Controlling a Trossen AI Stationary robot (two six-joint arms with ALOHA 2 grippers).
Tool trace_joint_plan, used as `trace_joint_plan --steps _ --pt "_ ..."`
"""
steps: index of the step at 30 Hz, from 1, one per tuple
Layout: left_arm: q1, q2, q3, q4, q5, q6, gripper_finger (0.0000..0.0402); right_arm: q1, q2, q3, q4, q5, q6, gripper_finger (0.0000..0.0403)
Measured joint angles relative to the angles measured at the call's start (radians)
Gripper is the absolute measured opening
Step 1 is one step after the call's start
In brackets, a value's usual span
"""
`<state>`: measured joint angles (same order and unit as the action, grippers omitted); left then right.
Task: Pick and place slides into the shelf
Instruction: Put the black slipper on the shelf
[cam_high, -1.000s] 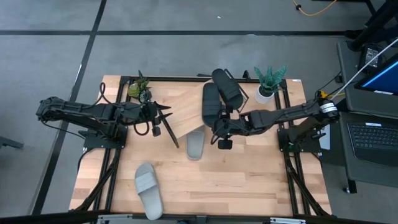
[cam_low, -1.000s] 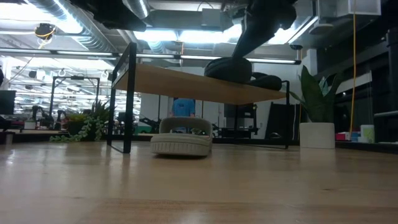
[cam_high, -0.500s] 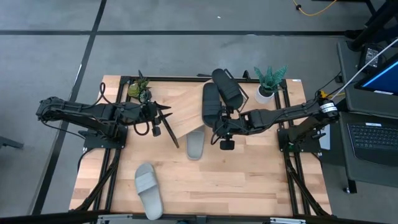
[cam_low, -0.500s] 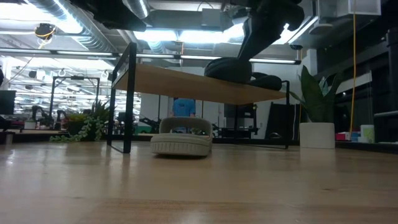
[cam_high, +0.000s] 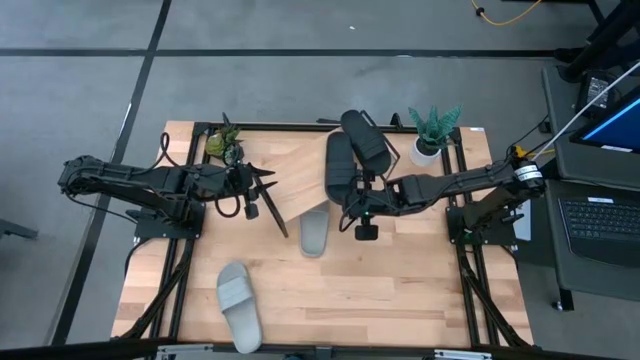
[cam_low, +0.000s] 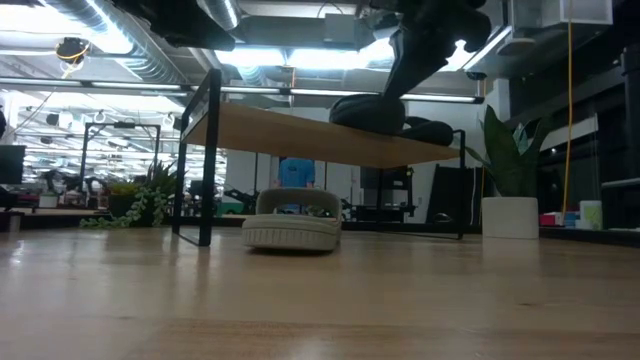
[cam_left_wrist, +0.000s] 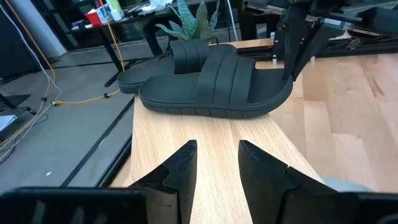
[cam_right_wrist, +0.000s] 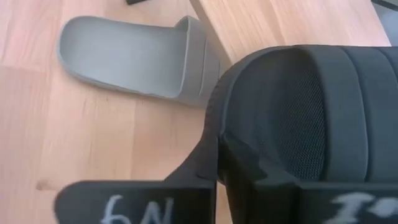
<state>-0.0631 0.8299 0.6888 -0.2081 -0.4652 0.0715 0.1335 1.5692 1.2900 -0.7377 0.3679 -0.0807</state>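
The shelf (cam_high: 295, 175) is a tilted light wood board on a black wire frame at the table's far middle. Two black slides (cam_high: 340, 165) (cam_high: 367, 140) lie on its right part, soles down. One grey slide (cam_high: 314, 232) lies on the table with its toe end under the shelf's near edge. Another grey slide (cam_high: 238, 305) lies near the front edge. My right gripper (cam_right_wrist: 219, 165) is shut beside the near end of the closer black slide (cam_right_wrist: 298, 112). My left gripper (cam_left_wrist: 214, 168) is open over the board's left part with nothing between its fingers. My right gripper stands with its shut fingers pointing down at the near end (cam_left_wrist: 283, 78) of the closer black slide. Nothing shows between the fingers. I cannot tell whether they touch the slide's edge. The slide lies flat on the shelf board.
A potted plant in a white pot (cam_high: 430, 140) stands at the shelf's far right corner. A small green plant (cam_high: 222, 140) stands at its far left corner. The near right part of the tabletop (cam_high: 420, 290) is bare wood. A laptop (cam_high: 600, 225) sits off the table's right side.
My right gripper has closed its fingers at the near end of the black slide. The slide stays lying on the shelf.
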Motion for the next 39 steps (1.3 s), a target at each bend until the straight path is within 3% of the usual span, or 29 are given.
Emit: trace_joint_plan --steps 20,29,39 --pt "0.0 0.0 0.0 0.0 0.0 -0.012 0.011 -0.003 -0.015 0.002 0.01 0.082 -0.132 0.0006" --pt "-0.001 0.0 0.0 -0.001 0.0 -0.016 0.011 -0.002 -0.042 0.081 -0.011 0.086 -0.214 0.0004" --pt "-0.001 0.0 0.0 -0.001 0.0 -0.038 0.011 -0.016 -0.044 0.116 -0.138 0.077 -0.317 0.0004"
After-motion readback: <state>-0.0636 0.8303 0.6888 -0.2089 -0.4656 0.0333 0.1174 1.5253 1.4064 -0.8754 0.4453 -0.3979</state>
